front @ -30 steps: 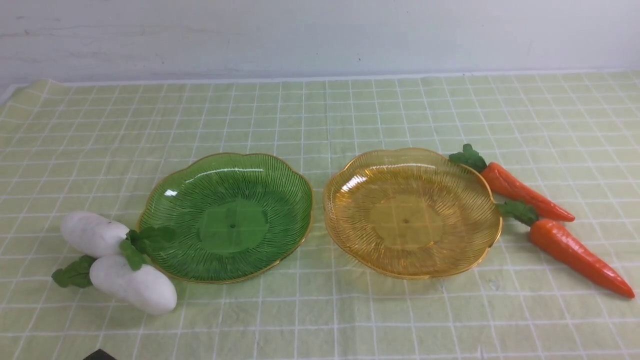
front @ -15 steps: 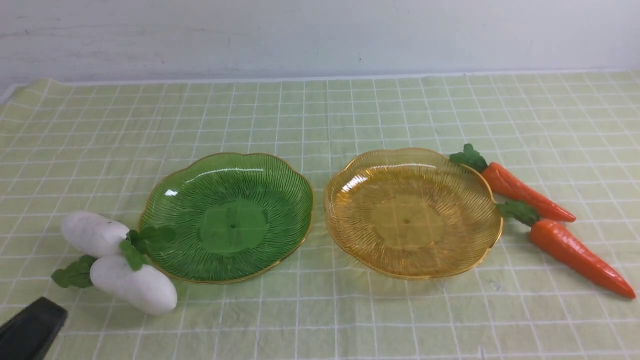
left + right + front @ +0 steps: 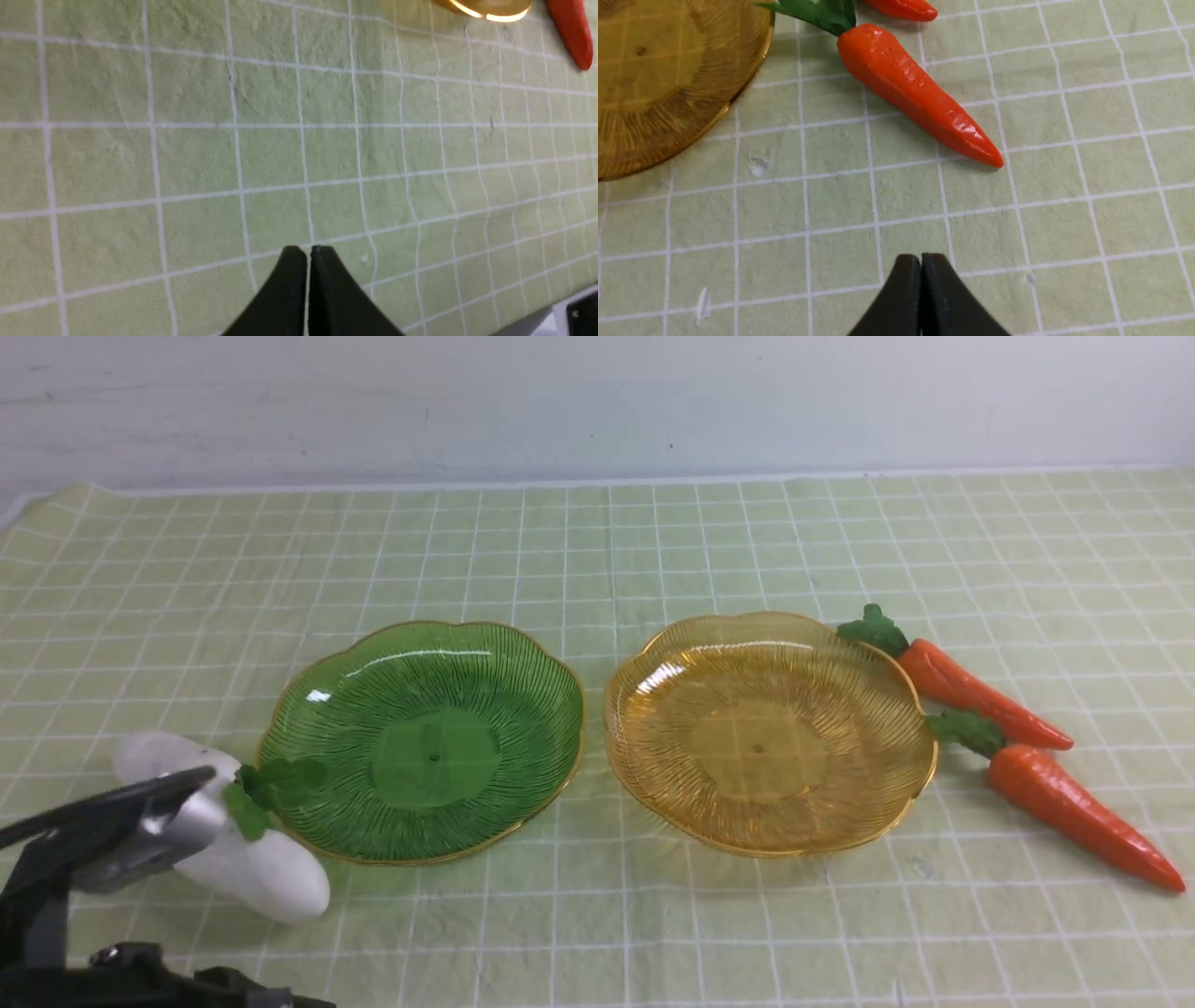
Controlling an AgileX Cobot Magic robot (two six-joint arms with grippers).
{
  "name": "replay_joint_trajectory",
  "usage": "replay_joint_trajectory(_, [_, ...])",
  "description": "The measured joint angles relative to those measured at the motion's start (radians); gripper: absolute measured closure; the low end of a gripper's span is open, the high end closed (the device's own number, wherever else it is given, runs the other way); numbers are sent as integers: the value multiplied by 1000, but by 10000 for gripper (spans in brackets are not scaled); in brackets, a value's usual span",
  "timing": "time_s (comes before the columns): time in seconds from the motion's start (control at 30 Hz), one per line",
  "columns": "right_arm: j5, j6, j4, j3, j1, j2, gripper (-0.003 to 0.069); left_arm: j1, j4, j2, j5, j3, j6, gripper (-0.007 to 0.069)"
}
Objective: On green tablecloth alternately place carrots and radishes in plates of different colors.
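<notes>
Your left claw [image 3: 199, 777] has swung up from the lower left corner over the last second and now hangs in front of the two radishes, hiding part of the rear radish [image 3: 149, 754] in the front view. Its jaws are pressed together on nothing, so you'll likely need to spread them before going down. Nothing on the green tablecloth [image 3: 597, 541] has moved: both plates sit empty, so the task is at its very start, probably with a radish first. The near radish [image 3: 266, 882] touches the rear one, whose leaves lap onto the rim of the green plate [image 3: 523, 658]. Picking one could nudge the other or catch that rim. Your right claw [image 3: 920, 259] is out of the front view; its wrist camera shows it shut and empty above bare worktop cloth, near the tip of the near carrot [image 3: 1074, 812]. The far carrot [image 3: 980, 695] lies just behind, and both tops touch the amber plate [image 3: 653, 658].
</notes>
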Motion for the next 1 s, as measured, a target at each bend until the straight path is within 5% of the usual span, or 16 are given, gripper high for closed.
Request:
replay_joint_trajectory(0.2, [-9, -74, 0, -132, 0, 264, 599, 0, 1, 129, 8, -70, 85, 631])
replay_joint_trajectory(0.63, [-169, -293, -5, -329, 0, 747, 172, 0, 2, 156, -4, -79, 124, 628])
replay_joint_trajectory(1.0, [-238, -421, -2, -345, 0, 891, 200, 0, 2, 156, -5, -79, 125, 628])
